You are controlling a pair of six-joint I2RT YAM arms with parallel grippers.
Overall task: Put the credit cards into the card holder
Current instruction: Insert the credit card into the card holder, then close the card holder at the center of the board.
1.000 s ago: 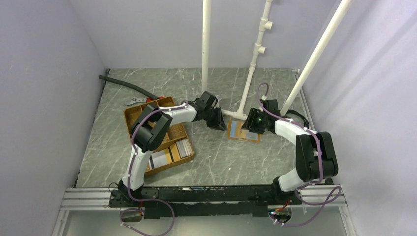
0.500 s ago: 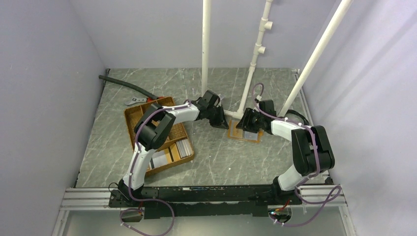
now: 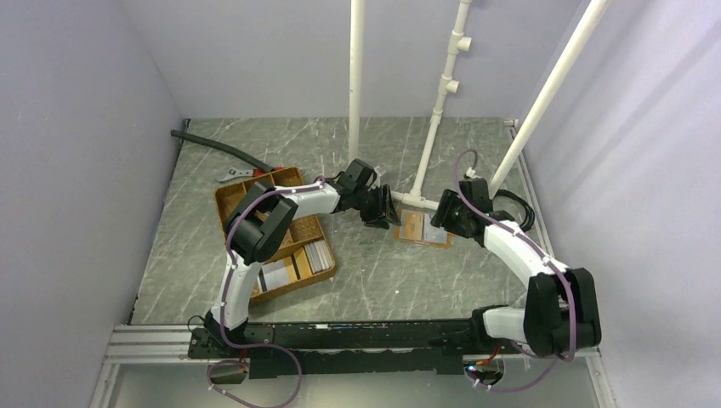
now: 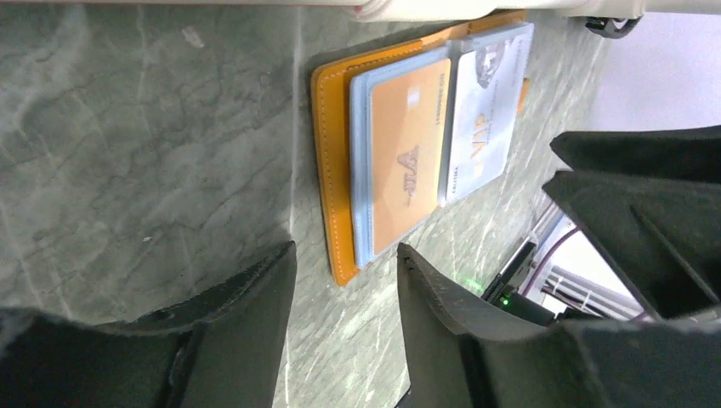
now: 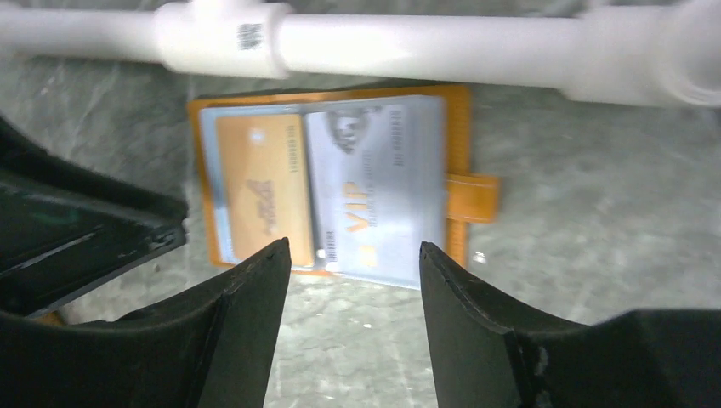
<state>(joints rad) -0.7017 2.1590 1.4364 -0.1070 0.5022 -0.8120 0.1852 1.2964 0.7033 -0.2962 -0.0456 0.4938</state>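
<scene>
The orange card holder (image 3: 422, 227) lies open on the grey marble table, just in front of the white pipe base. A tan card (image 5: 259, 187) sits in its left pocket and a grey VIP card (image 5: 378, 195) in its right one. In the left wrist view, too, the tan card (image 4: 408, 161) and the VIP card (image 4: 485, 119) lie inside the holder (image 4: 327, 153). My left gripper (image 3: 383, 215) (image 4: 345, 251) hangs open at the holder's left edge, holding nothing. My right gripper (image 3: 442, 223) (image 5: 354, 246) is open at its near right side, also with nothing in it.
A brown woven divided tray (image 3: 298, 286) left of the holder contains more cards (image 3: 316, 253). White pipes (image 3: 355, 85) rise behind the holder, with a horizontal base pipe (image 5: 425, 38) right at its far edge. A black hose (image 3: 217, 146) lies at the back left.
The left gripper shut and then opened beside the holder. The right gripper drew back to the right off the holder and opened wider, its elbow swinging toward the near edge.
</scene>
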